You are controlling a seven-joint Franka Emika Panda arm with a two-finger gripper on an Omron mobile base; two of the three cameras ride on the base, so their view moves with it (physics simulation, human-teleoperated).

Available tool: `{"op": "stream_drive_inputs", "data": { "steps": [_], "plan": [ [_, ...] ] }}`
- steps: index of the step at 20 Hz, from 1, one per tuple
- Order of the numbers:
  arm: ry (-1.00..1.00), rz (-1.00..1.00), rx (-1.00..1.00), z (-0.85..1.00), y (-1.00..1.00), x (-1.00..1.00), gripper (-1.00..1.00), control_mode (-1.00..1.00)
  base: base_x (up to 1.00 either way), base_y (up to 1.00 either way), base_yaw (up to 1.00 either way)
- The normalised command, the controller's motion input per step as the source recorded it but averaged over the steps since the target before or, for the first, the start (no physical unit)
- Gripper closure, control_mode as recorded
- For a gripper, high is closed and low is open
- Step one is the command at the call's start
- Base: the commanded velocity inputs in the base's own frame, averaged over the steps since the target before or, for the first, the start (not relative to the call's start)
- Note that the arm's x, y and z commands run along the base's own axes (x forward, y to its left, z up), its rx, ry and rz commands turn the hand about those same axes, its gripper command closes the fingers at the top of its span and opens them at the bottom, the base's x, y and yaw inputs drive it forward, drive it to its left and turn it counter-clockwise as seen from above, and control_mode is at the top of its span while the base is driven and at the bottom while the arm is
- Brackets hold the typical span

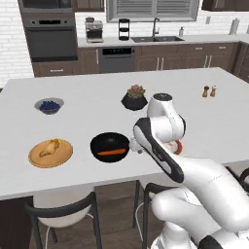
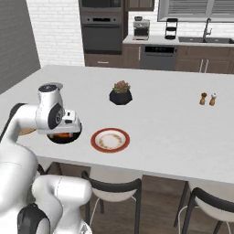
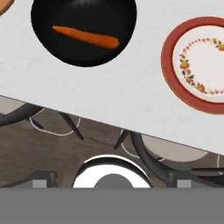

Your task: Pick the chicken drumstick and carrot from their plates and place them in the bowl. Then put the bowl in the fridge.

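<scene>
— Stools under the counter edge sit closest to my hand camera; beyond them, what's ahead of the pincer?
— Jaws wide, holding nothing. Carrot (image 3: 87, 36) lies in the bowl (image 3: 48, 41) ahead; the red-rimmed plate (image 3: 168, 65) beside it is bare.
— So the drumstick is next?
— I judge so. Chicken drumstick (image 1: 49, 147) rests on the tan plate (image 1: 36, 159), past the bowl's far side; I'd swing over and descend.

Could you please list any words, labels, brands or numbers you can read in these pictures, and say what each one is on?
There is no readable text.
Red-rimmed plate: a ring of small fruit or flower motifs, no lettering.
Wall oven and coffee machine: any markings are too small to read.
</scene>
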Motion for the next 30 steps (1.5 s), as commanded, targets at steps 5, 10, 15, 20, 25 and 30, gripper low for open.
{"op": "stream_drive_inputs", "data": {
  "steps": [5,10,15,20,25,30],
  "plan": [
    [-0.16,-0.02,0.18,0.35,-0.69,-0.97,-1.0,-1.0,0.0,0.0,0.0],
    [-0.23,-0.02,0.14,0.13,-0.07,-0.94,-1.0,-1.0,0.0,0.0,0.0],
    [-0.04,-0.01,0.0,0.01,0.0,-0.18,-1.0,1.0,-0.47,0.32,-0.17],
    [0.0,0.0,0.0,0.0,0.0,0.0,-1.0,1.0,-0.4,0.92,-0.23],
    [0.0,0.0,0.0,0.0,0.0,0.0,-1.0,1.0,0.0,1.0,-0.17],
    [0.0,0.0,0.0,0.0,0.0,0.0,-1.0,1.0,0.58,0.56,-0.12]
  ]
}}
